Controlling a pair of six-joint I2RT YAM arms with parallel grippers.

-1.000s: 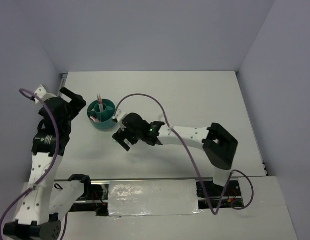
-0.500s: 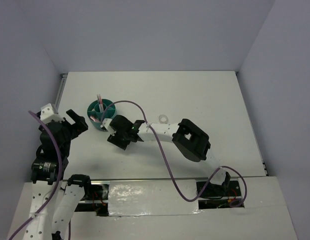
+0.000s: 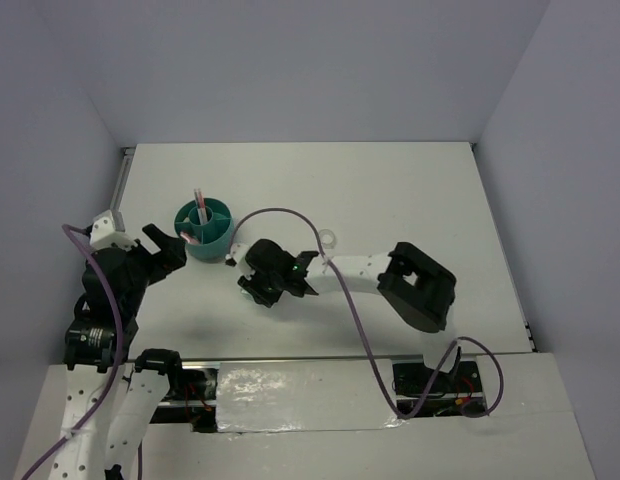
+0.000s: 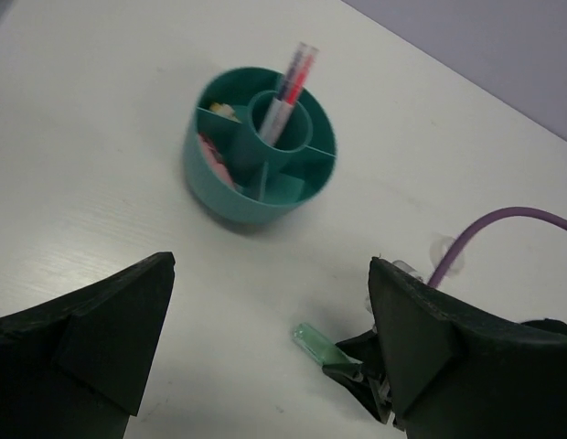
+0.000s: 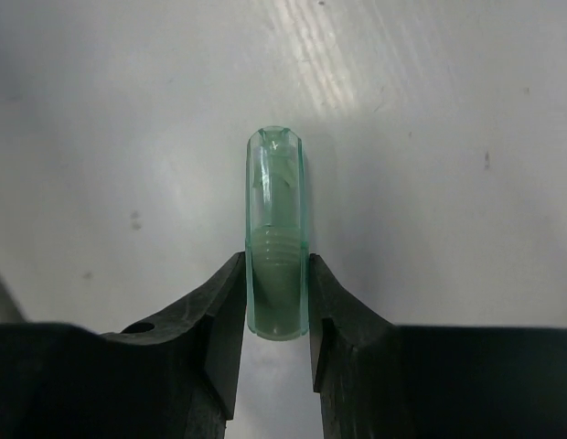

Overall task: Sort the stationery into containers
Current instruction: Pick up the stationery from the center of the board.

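Stationery: some pieces are sitting in the cup, one is being pinched beside it, and one is lying loose on the table [image 3: 420,190].
Left gripper [image 3: 167,247]: hanging just left of the cup, jaws gaping wide with nothing between them; the left wrist view is showing their dark tips, with the cup and eraser beyond.
Teal organiser cup [image 4: 247,199]: standing upright on the table, apart from both grippers.
Pens [image 4: 285,96]: two are leaning in the central ring, one red-topped, one pale grey; both are blurring, so finer detail is lost.
Pink piece [image 4: 210,155]: resting in a left compartment, half hidden by the divider; its shape is hard to make out.
Mint-green eraser [image 5: 276,229]: sticking out past the fingertips, right of the cup and near it; whether it is touching the table I cannot tell.
Right gripper [image 5: 276,274]: jaws pressing on the eraser's ribbed end from both sides.
Clear tape ring [image 3: 328,239]: lying flat on the table beyond the right arm, partly crossed by the purple cable [image 3: 280,212].
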